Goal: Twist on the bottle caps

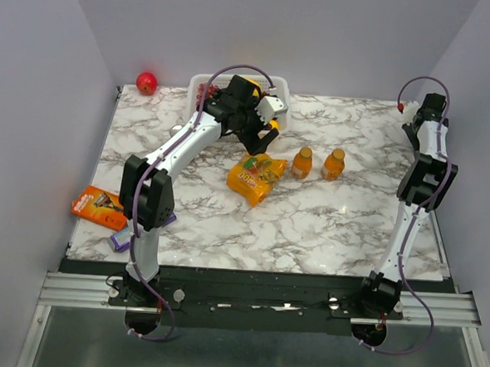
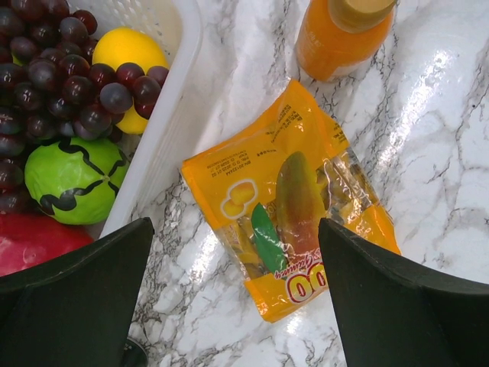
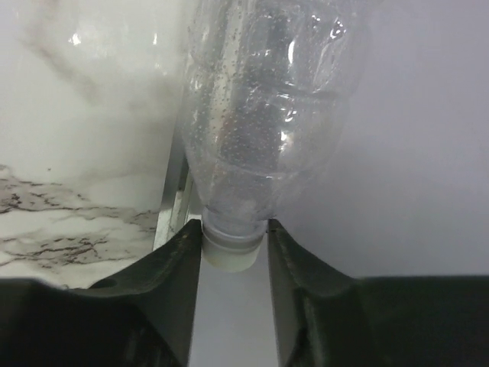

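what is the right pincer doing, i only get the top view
Observer: The right pincer has its fingers against both sides of the white neck end of the clear bottle.
Operator: is the left one carrying anything
Observer: No, the left pincer is wide open and empty above the orange snack pouch.
Operator: what's in the basket beside it
Observer: The white basket holds dark grapes and a lemon.
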